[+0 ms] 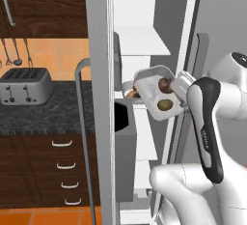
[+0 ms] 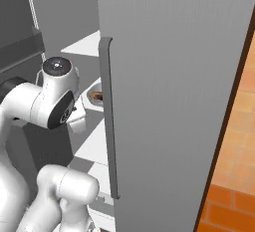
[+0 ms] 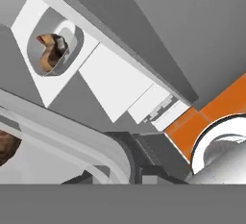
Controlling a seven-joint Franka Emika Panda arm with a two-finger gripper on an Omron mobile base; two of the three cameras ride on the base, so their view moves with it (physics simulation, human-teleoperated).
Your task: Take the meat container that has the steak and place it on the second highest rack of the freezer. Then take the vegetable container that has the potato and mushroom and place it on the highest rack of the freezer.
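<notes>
My gripper (image 1: 181,90) is shut on the rim of the vegetable container (image 1: 155,77), a pale grey tub held tilted in the freezer's (image 1: 159,21) opening. Inside the tub lie the dark-brown mushroom (image 1: 165,84) and the yellowish potato (image 1: 165,105). Just behind it, the meat container (image 3: 54,50) with the steak (image 3: 50,55) rests on a white rack (image 3: 113,81), also seen in the right base view as the steak (image 2: 96,96). Another white rack (image 1: 144,42) runs one level above. In the hand view the held tub's rim (image 3: 72,139) crosses the lower left, with the mushroom (image 3: 6,147) at the edge.
The open grey freezer door (image 1: 99,98) with a boxy bin (image 1: 125,142) and a long handle (image 1: 82,122) stands at left. Another grey door (image 2: 174,101) with its handle (image 2: 107,121) stands close on the right. A toaster (image 1: 25,85) sits on the dark counter (image 1: 48,115) above drawers.
</notes>
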